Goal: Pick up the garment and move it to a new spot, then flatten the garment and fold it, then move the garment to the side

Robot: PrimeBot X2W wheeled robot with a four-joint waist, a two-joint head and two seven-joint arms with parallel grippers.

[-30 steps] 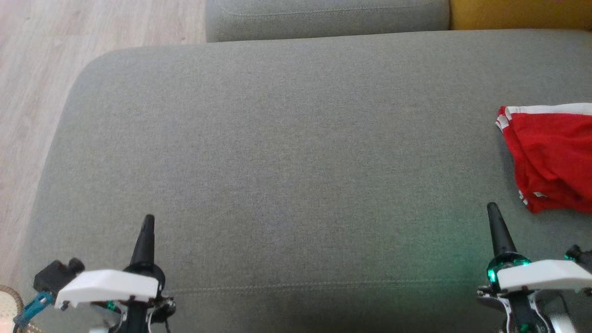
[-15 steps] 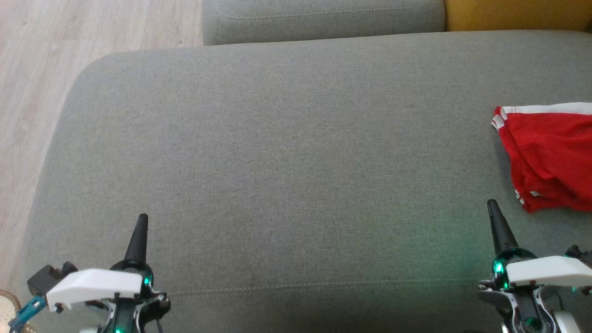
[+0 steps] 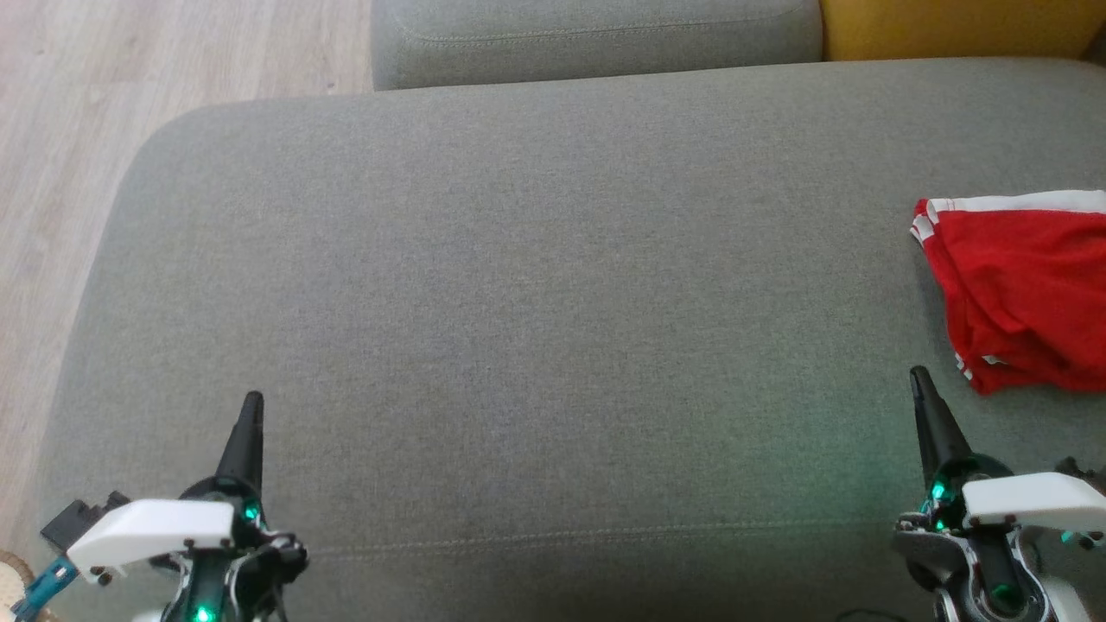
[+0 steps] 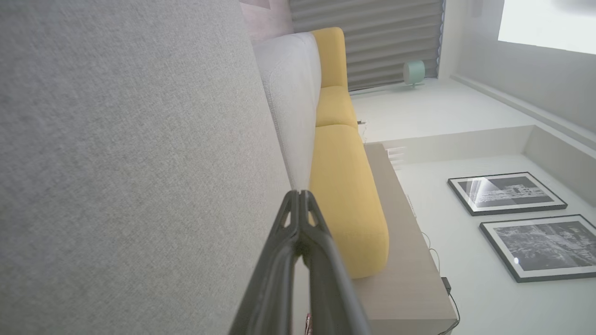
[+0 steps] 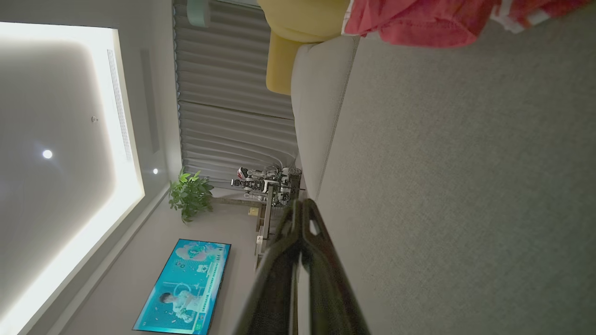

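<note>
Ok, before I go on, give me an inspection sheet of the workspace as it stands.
Surface: grey sofa cushion, flat and smooth.
Job's things: red garment, folded, white-striped, cut off by the head view's right edge; nothing touches it.
Clutter: nothing seen.
End effectors: left end effector and right end effector both shut, empty, over the cushion's near side; the right one is just short of the garment.
Cables: thin lead with a dark plug on the wall by a wooden ledge, away from the work.
Surroundings: wooden floor to the left, yellow cushion behind, lit screen, potted plant.
</note>
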